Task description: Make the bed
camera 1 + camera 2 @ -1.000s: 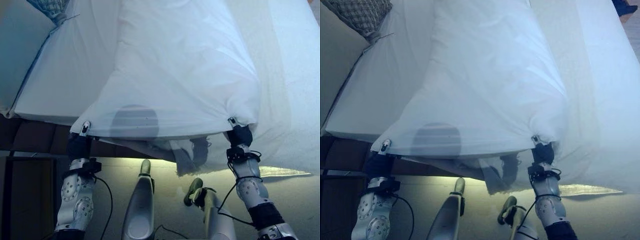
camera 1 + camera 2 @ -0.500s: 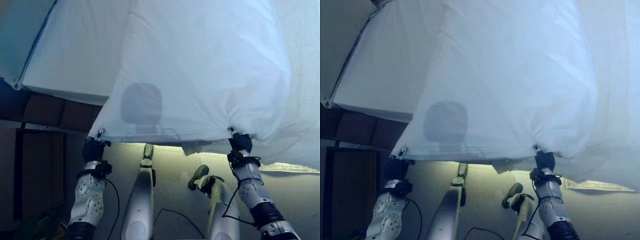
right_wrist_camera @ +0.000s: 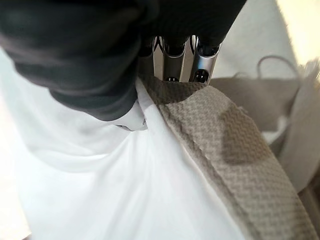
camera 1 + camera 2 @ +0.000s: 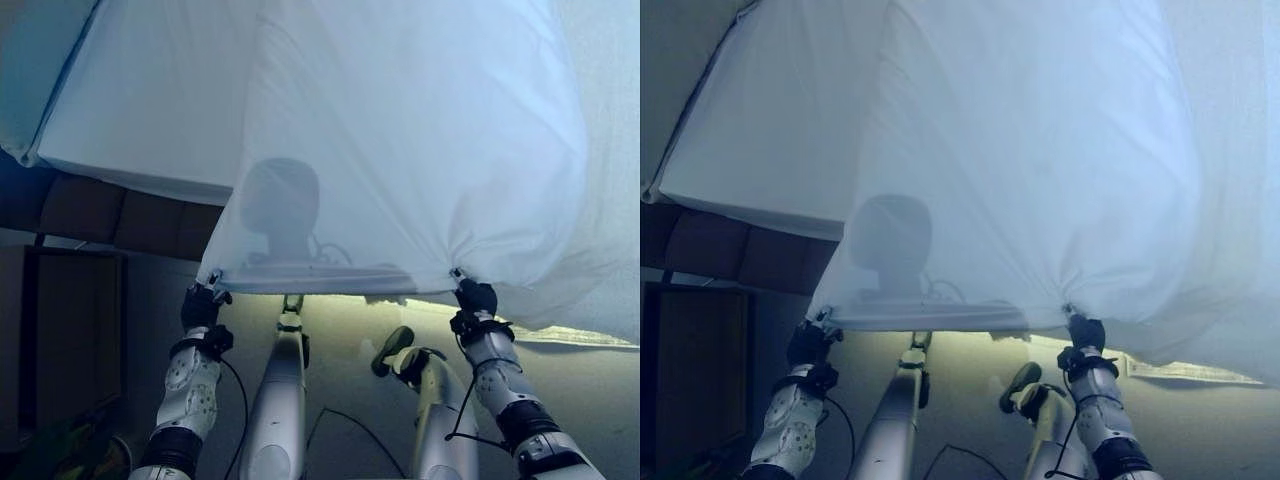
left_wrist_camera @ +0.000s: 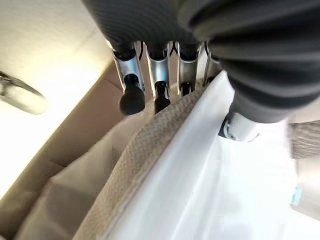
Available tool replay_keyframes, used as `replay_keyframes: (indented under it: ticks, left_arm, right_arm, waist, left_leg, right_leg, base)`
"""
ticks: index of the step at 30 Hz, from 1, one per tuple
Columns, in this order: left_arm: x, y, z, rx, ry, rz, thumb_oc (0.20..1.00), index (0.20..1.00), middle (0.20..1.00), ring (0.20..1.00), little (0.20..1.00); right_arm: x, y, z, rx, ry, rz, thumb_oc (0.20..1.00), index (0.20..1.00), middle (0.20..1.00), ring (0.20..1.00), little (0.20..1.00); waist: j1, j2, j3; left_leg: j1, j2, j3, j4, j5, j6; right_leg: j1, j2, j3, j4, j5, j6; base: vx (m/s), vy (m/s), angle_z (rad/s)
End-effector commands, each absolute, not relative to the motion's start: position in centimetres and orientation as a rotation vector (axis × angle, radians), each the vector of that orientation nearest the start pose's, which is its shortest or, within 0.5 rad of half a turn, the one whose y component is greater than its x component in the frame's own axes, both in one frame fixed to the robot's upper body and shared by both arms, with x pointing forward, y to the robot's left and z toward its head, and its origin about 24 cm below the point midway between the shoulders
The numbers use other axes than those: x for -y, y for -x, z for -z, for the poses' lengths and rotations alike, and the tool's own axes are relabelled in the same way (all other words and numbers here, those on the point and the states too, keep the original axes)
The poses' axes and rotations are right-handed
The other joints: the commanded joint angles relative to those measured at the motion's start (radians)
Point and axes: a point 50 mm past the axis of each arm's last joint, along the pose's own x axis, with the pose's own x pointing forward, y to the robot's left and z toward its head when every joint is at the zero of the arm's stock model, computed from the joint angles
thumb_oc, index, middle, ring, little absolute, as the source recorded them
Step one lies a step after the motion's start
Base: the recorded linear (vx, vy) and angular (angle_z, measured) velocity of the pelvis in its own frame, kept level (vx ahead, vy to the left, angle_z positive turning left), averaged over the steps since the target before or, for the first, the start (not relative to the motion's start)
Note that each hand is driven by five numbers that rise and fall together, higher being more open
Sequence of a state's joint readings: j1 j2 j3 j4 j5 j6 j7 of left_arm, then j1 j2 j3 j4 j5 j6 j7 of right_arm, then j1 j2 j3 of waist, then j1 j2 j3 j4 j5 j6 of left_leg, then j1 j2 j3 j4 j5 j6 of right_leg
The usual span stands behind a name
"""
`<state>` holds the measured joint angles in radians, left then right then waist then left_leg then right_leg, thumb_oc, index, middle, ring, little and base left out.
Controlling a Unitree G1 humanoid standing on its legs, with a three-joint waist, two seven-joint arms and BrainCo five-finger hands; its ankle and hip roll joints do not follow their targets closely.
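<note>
In the left eye view, a white sheet (image 4: 400, 150) billows over the bed (image 4: 140, 110), its near edge stretched across the lower frame between the left hand (image 4: 203, 304) and right hand (image 4: 472, 296). It looks light, limp and slippery, so its corners are the likely hold. In each wrist view, curled fingers (image 5: 157, 82) pinch the sheet together with a beige woven fabric (image 3: 220, 145).

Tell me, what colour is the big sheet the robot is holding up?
White: the sheet shows best in the left eye view.
</note>
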<state>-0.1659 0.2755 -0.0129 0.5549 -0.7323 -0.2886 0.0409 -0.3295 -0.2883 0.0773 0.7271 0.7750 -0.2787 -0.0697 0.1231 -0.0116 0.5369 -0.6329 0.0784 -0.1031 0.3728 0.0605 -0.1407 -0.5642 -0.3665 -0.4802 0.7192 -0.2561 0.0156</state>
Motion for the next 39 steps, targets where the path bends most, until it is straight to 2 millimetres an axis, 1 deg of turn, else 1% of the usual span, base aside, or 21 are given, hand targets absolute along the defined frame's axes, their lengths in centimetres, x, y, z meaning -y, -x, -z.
replay_keyframes:
  ticks: [1,3,5,7,8,10,15,16,18,19,21,22,23,24,25,26,27,29,33,35,39]
  left_arm:
    - [-30.4,-20.3,4.6,-0.259,0.299,-0.576,0.200,0.200,0.200,0.200,0.200]
    - [-30.5,-19.8,5.4,-0.339,0.204,-0.529,0.200,0.200,0.200,0.200,0.200]
    - [-30.8,-19.3,6.0,-0.403,0.125,-0.497,0.200,0.200,0.200,0.200,0.200]
    - [-30.7,-19.1,6.6,-0.461,0.057,-0.453,0.200,0.200,0.200,0.200,0.200]
    - [-30.6,-19.2,6.6,-0.460,0.056,-0.452,0.200,0.200,0.200,0.200,0.200]
    - [-30.4,-19.1,7.0,-0.517,-0.049,-0.375,0.200,0.200,0.200,0.200,0.200]
    - [-30.1,-18.8,7.8,-0.585,-0.129,-0.320,0.200,0.200,0.200,0.200,0.200]
    - [-30.0,-18.7,8.0,-0.612,-0.170,-0.301,0.200,0.200,0.200,0.200,0.200]
    - [-30.1,-18.9,7.9,-0.613,-0.183,-0.304,0.200,0.200,0.200,0.200,0.200]
    - [-30.1,-19.1,8.0,-0.627,-0.207,-0.311,0.200,0.200,0.200,0.200,0.200]
    - [-29.9,-19.3,8.1,-0.628,-0.201,-0.310,0.200,0.200,0.200,0.200,0.200]
    - [-30.4,-19.3,8.3,-0.662,-0.218,-0.353,0.200,0.200,0.200,0.200,0.200]
    - [-30.5,-19.5,8.4,-0.684,-0.237,-0.369,0.200,0.200,0.200,0.200,0.200]
    - [-30.2,-20.1,8.3,-0.672,-0.240,-0.361,0.561,0.561,0.561,0.561,0.561]
    - [-29.9,-20.4,8.2,-0.667,-0.238,-0.366,1.000,1.000,1.000,1.000,1.000]
    - [-29.9,-20.4,8.2,-0.666,-0.237,-0.366,1.000,1.000,1.000,1.000,1.000]
    - [-29.6,-20.8,8.3,-0.668,-0.217,-0.375,1.000,1.000,1.000,1.000,1.000]
    - [-29.5,-20.9,8.3,-0.675,-0.218,-0.372,1.000,1.000,1.000,1.000,1.000]
    - [-28.9,-21.4,8.3,-0.669,-0.235,-0.353,1.000,1.000,1.000,1.000,1.000]
    - [-28.3,-21.7,8.5,-0.675,-0.246,-0.329,1.000,1.000,1.000,1.000,1.000]
    - [-27.8,-22.3,8.2,-0.654,-0.235,-0.330,1.000,1.000,1.000,1.000,1.000]
  right_arm:
    - [27.1,-21.9,7.5,-0.463,-0.289,0.508,0.200,0.200,0.200,0.200,0.200]
    - [28.0,-20.5,8.8,-0.562,-0.229,0.530,0.200,0.200,0.200,0.200,0.200]
    - [28.7,-19.8,9.3,-0.618,-0.179,0.543,0.200,0.200,0.200,0.200,0.200]
    - [29.2,-18.8,9.9,-0.688,-0.112,0.540,0.200,0.200,0.200,0.200,0.200]
    - [29.2,-18.9,9.9,-0.688,-0.112,0.540,0.200,0.200,0.200,0.200,0.200]
    - [30.0,-18.1,10.3,-0.765,-0.022,0.524,0.200,0.200,0.200,0.200,0.200]
    - [30.7,-17.3,10.6,-0.842,0.060,0.512,0.200,0.200,0.200,0.200,0.200]
    - [30.7,-17.2,10.7,-0.875,0.127,0.476,0.200,0.200,0.200,0.200,0.200]
    - [30.8,-17.1,10.8,-0.888,0.150,0.470,0.200,0.200,0.200,0.200,0.200]
    - [31.1,-17.1,10.6,-0.901,0.170,0.482,0.200,0.200,0.200,0.200,0.200]
    - [31.1,-17.3,10.6,-0.903,0.165,0.483,0.200,0.200,0.200,0.200,0.200]
    - [31.2,-17.2,10.7,-0.928,0.174,0.478,0.200,0.200,0.200,0.200,0.200]
    - [31.2,-17.2,10.8,-0.944,0.186,0.469,0.291,0.291,0.291,0.291,0.291]
    - [30.9,-17.7,10.6,-0.936,0.191,0.462,1.000,1.000,1.000,1.000,1.000]
    - [30.8,-18.5,10.3,-0.910,0.189,0.464,1.000,1.000,1.000,1.000,1.000]
    - [30.8,-18.5,10.2,-0.909,0.189,0.464,1.000,1.000,1.000,1.000,1.000]
    - [30.3,-20.0,9.6,-0.857,0.183,0.453,1.000,1.000,1.000,1.000,1.000]
    - [29.8,-21.0,9.2,-0.826,0.192,0.435,1.000,1.000,1.000,1.000,1.000]
    - [29.8,-21.6,8.8,-0.803,0.199,0.430,1.000,1.000,1.000,1.000,1.000]
    - [29.6,-22.5,8.3,-0.775,0.208,0.425,1.000,1.000,1.000,1.000,1.000]
    - [29.4,-22.5,8.3,-0.769,0.196,0.427,1.000,1.000,1.000,1.000,1.000]
  waist:
    - [0.026,-0.024,-0.017]
    - [0.021,-0.022,-0.017]
    - [0.015,-0.021,-0.017]
    - [0.010,-0.019,-0.017]
    - [0.010,-0.018,-0.017]
    - [0.000,-0.014,-0.017]
    - [-0.012,-0.009,-0.017]
    - [-0.018,-0.006,-0.017]
    - [-0.022,-0.003,-0.017]
    - [-0.029,0.005,-0.017]
    - [-0.032,0.009,-0.017]
    - [-0.036,0.009,-0.017]
    - [-0.040,0.009,-0.017]
    - [-0.042,0.012,-0.017]
    - [-0.045,0.014,-0.017]
    - [-0.045,0.015,-0.017]
    - [-0.051,0.014,-0.017]
    - [-0.056,0.011,-0.017]
    - [-0.064,0.011,-0.017]
    - [-0.070,0.011,-0.017]
    - [-0.077,0.010,-0.017]
  left_leg:
    - [-0.103,-0.034,0.040,0.067,-0.067,0.085]
    - [-0.107,-0.033,0.041,0.063,-0.064,0.085]
    - [-0.106,-0.033,0.045,0.052,-0.058,0.086]
    - [-0.105,-0.032,0.051,0.038,-0.052,0.088]
    - [-0.105,-0.032,0.052,0.036,-0.051,0.088]
    - [-0.106,-0.034,0.064,0.027,-0.049,0.091]
    - [-0.118,-0.039,0.079,0.036,-0.056,0.098]
    - [-0.123,-0.042,0.085,0.041,-0.059,0.101]
    - [-0.127,-0.045,0.087,0.045,-0.062,0.101]
    - [-0.137,-0.046,0.097,0.057,-0.064,0.098]
    - [-0.140,-0.045,0.099,0.058,-0.063,0.098]
    - [-0.143,-0.043,0.105,0.063,-0.067,0.097]
    - [-0.151,-0.040,0.115,0.071,-0.068,0.092]
    - [-0.157,-0.040,0.114,0.075,-0.068,0.092]
    - [-0.165,-0.038,0.119,0.085,-0.068,0.089]
    - [-0.167,-0.037,0.119,0.087,-0.069,0.089]
    - [-0.175,-0.027,0.133,0.093,-0.071,0.085]
    - [-0.183,-0.020,0.140,0.097,-0.075,0.083]
    - [-0.199,-0.004,0.155,0.111,-0.078,0.075]
    - [-0.208,0.008,0.162,0.120,-0.080,0.070]
    - [-0.229,0.026,0.175,0.140,-0.084,0.061]
  right_leg:
    - [-0.044,-0.034,0.053,-0.207,0.189,0.097]
    - [-0.047,-0.033,0.053,-0.217,0.198,0.099]
    - [-0.050,-0.031,0.057,-0.231,0.211,0.101]
    - [-0.054,-0.031,0.060,-0.248,0.224,0.105]
    - [-0.054,-0.030,0.061,-0.249,0.224,0.105]
    - [-0.065,-0.031,0.070,-0.265,0.240,0.107]
    - [-0.084,-0.037,0.087,-0.269,0.251,0.110]
    - [-0.090,-0.039,0.092,-0.268,0.252,0.109]
    - [-0.094,-0.041,0.097,-0.268,0.254,0.110]
    - [-0.097,-0.047,0.101,-0.267,0.257,0.112]
    - [-0.103,-0.049,0.102,-0.265,0.257,0.112]
    - [-0.114,-0.051,0.110,-0.261,0.258,0.112]
    - [-0.114,-0.054,0.110,-0.261,0.258,0.112]
    - [-0.123,-0.054,0.110,-0.255,0.257,0.111]
    - [-0.130,-0.056,0.112,-0.251,0.256,0.111]
    - [-0.131,-0.056,0.112,-0.249,0.255,0.110]
    - [-0.147,-0.058,0.117,-0.245,0.255,0.109]
    - [-0.164,-0.059,0.122,-0.239,0.256,0.109]
    - [-0.176,-0.064,0.122,-0.228,0.252,0.107]
    - [-0.188,-0.066,0.124,-0.220,0.246,0.106]
    - [-0.203,-0.070,0.120,-0.207,0.238,0.104]
  base:
    - [0.00,-0.009,0.07]
    - [0.00,-0.002,0.07]
    - [0.00,0.009,0.02]
    - [0.00,0.000,0.00]
    - [0.00,0.000,0.00]
    - [-0.03,0.053,-0.02]
    - [-0.01,0.033,-0.01]
    - [0.00,0.031,-0.02]
    - [0.00,0.016,-0.01]
    - [0.00,0.000,0.00]
    - [0.00,0.000,0.00]
    - [0.00,0.000,0.00]
    - [0.00,0.000,0.00]
    - [0.00,0.000,0.00]
    - [0.00,0.000,0.00]
    - [-0.01,-0.008,0.04]
    - [-0.02,-0.003,0.04]
    - [-0.01,0.004,0.05]
    - [0.00,-0.023,0.07]
    - [0.01,-0.026,0.07]
    - [0.01,-0.037,-0.01]
